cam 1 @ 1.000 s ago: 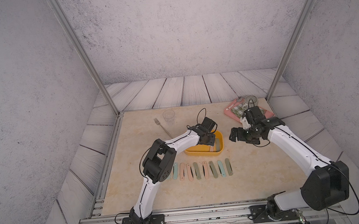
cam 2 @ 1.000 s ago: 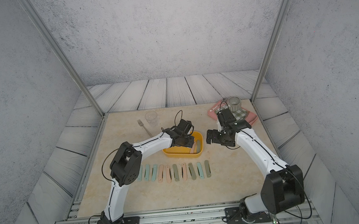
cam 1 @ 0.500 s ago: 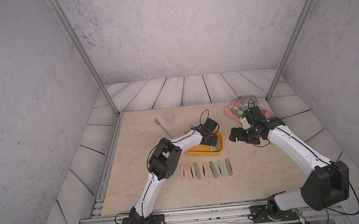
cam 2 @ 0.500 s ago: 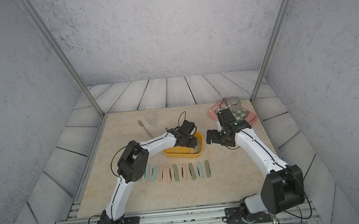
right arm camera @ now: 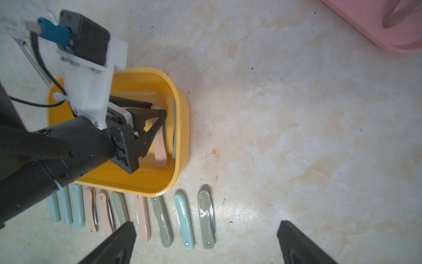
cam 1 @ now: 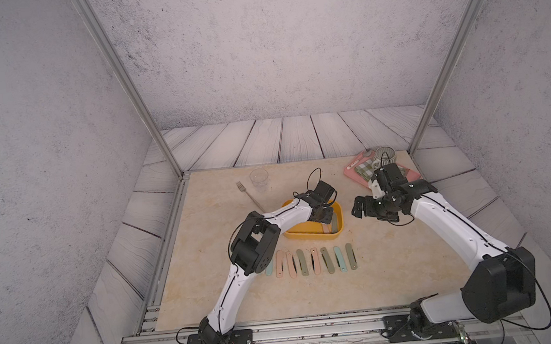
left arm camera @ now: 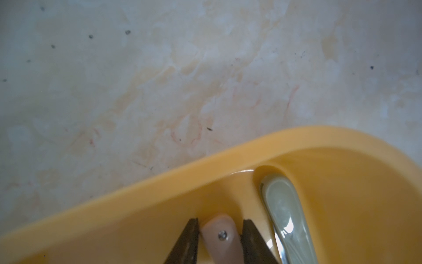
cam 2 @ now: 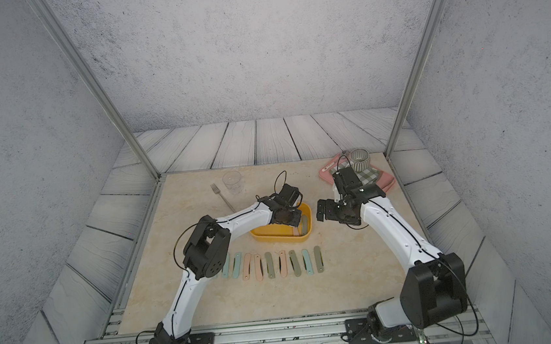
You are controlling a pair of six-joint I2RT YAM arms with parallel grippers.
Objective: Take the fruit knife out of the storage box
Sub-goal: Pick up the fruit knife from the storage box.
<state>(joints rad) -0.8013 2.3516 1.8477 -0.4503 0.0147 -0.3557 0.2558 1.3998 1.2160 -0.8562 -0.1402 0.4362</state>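
Left hand (left arm camera: 220,220) narrowed onto pink fruit knife (left arm camera: 220,242), riveted end just past fingertips (left arm camera: 249,233) — inside yellow storage box (left arm camera: 159,189), beside grey-green knife (left arm camera: 285,212); two there. Long axis front to back, parallel to ten folded knives (right arm camera: 162,219) rowed on worktop (right arm camera: 296,137). Right hand (right arm camera: 206,226) spread wide nearby. One fork (cam 1: 247,194), one clear cup (cam 1: 259,180), one pink tray (cam 1: 352,169) beyond.

left arm (cam 1: 288,214); right arm (cam 1: 449,224): white shells, black joints | black cables (right arm camera: 34,46) | right pincer (right arm camera: 206,225): black ribbed fingers (right arm camera: 121,240)

2 top views look down from high above; 2 wrist views sit close, sharing the storage box (right arm camera: 182,132).
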